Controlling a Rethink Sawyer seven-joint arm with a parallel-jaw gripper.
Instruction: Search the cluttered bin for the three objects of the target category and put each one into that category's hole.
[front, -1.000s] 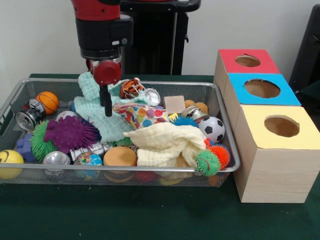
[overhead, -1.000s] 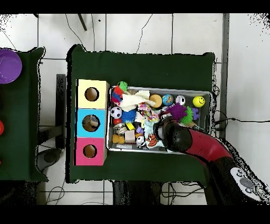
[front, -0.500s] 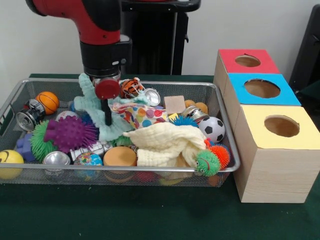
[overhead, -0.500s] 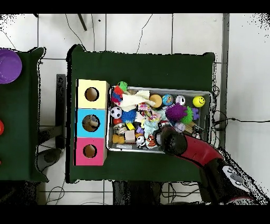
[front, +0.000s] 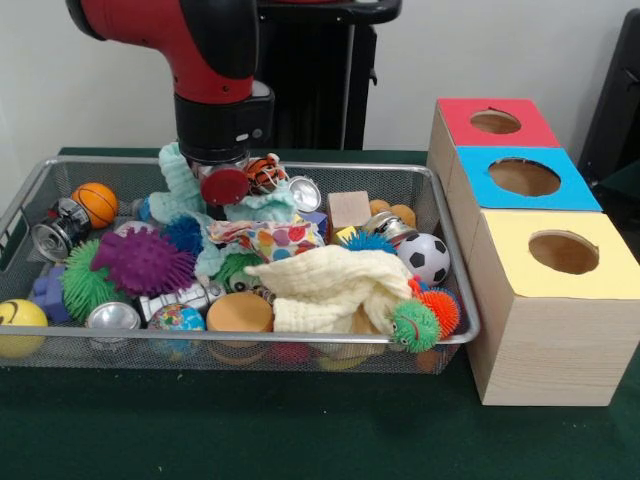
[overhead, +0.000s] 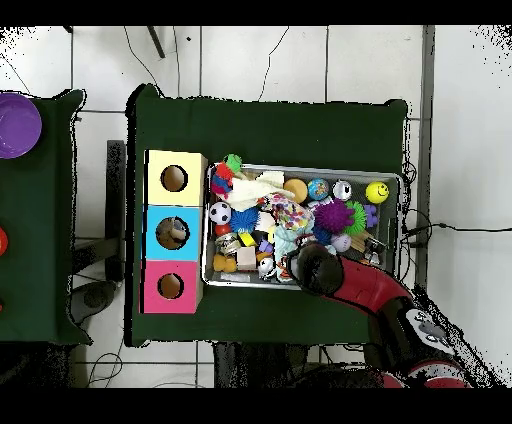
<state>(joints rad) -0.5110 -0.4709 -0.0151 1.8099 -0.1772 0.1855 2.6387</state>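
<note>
Sitting in the wire bin (front: 20, 200), from left: orange basketball (front: 94, 203), purple spiky ball (front: 142, 262), mint cloth (front: 185, 190) under the gripper (front: 222, 190), fingers hidden, grip unclear; soccer ball (front: 428, 258); beside it, coloured boxes (front: 520, 180).

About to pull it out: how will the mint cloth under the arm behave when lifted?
The mint cloth looks limp and crumpled, so it will probably sag and drape. It lies among toys like the tiger ball, so it may drag them along.
</note>
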